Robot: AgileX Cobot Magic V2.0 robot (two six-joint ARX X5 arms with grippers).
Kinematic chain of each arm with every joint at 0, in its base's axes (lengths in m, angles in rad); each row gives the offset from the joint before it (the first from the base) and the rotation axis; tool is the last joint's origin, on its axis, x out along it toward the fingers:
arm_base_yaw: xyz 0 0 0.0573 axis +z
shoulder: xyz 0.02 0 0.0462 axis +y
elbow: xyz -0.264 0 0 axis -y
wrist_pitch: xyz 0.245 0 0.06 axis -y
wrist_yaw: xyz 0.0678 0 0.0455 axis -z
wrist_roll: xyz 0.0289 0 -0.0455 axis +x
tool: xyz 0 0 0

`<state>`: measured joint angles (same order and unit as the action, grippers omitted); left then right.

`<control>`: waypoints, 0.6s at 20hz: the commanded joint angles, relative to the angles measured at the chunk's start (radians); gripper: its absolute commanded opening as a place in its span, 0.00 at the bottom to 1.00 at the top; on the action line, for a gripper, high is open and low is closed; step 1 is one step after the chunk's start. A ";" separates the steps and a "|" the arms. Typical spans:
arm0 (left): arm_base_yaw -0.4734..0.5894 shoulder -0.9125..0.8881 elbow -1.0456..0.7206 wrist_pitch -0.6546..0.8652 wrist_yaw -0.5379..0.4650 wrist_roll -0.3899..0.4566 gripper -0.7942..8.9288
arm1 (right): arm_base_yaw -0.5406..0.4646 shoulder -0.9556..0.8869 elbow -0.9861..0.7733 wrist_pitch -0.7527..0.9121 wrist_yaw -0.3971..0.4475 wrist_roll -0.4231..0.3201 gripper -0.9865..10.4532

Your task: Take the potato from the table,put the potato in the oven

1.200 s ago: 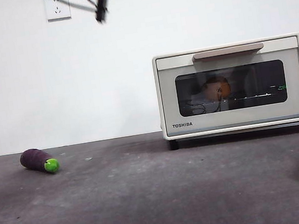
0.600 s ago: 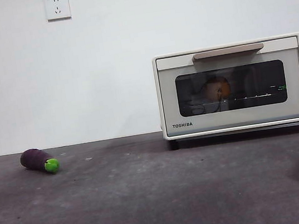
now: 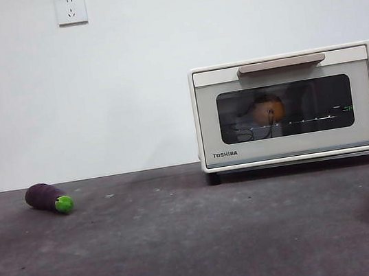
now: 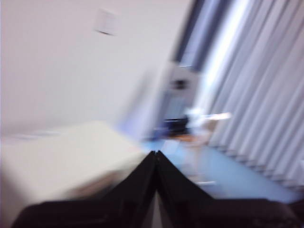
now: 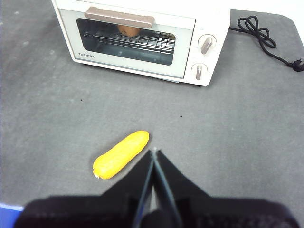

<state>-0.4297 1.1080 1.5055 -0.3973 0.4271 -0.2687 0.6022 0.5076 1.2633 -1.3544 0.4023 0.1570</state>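
Sat on the wire rack inside the oven (image 3: 291, 105), the potato (image 3: 267, 109): an orange-brown round seen dimly through the dark glass in the front view, and again through the window (image 5: 127, 40) from the right wrist view, toward the rear of the rack. Door shut, tan handle (image 3: 281, 64) level across the top edge, which read as the task's placing done and the appliance closed up after it. Two knobs (image 5: 207, 44) on the panel beside the glass; setting too small to tell.

Right gripper (image 5: 154, 153) held high above the worktop (image 3: 186, 242), fingers pressed together and gripping nothing, looking down on the oven front: a waiting pose, by the look of it, well apart from everything. Left gripper (image 4: 156, 154) likewise closed tip to tip and empty, aimed off toward wall and pale curtains through heavy blur, nowhere near the work.

Left lying as bystanders: a purple eggplant (image 3: 48, 198) with a green tip far off to one side, and a bumpy yellow corn cob (image 5: 120, 154) out in front of the oven, near the right arm's fingers but untouched.

Dark grey, mottled and scuffed, the worktop. Behind it a plain white wall with two sockets (image 3: 71, 8). Black power cord (image 5: 259, 33) coiled beside the oven.
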 commanded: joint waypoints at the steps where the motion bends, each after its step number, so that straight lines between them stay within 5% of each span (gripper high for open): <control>1: 0.049 -0.017 -0.002 -0.183 -0.214 0.523 0.08 | 0.002 0.000 0.002 -0.019 0.003 -0.001 0.09; 3: 0.095 -0.035 -0.009 -0.333 -0.324 0.661 0.08 | 0.002 0.000 0.002 -0.019 0.003 -0.001 0.09; 6: 0.225 -0.099 -0.085 -0.289 -0.262 0.662 0.08 | 0.002 0.000 0.002 -0.019 0.003 -0.001 0.09; 12: 0.352 -0.380 -0.571 0.324 -0.263 0.640 0.08 | 0.002 0.000 0.002 -0.019 0.003 -0.001 0.09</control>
<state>-0.0826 0.7364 0.9901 -0.1268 0.1627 0.3733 0.6022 0.5076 1.2633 -1.3544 0.4023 0.1570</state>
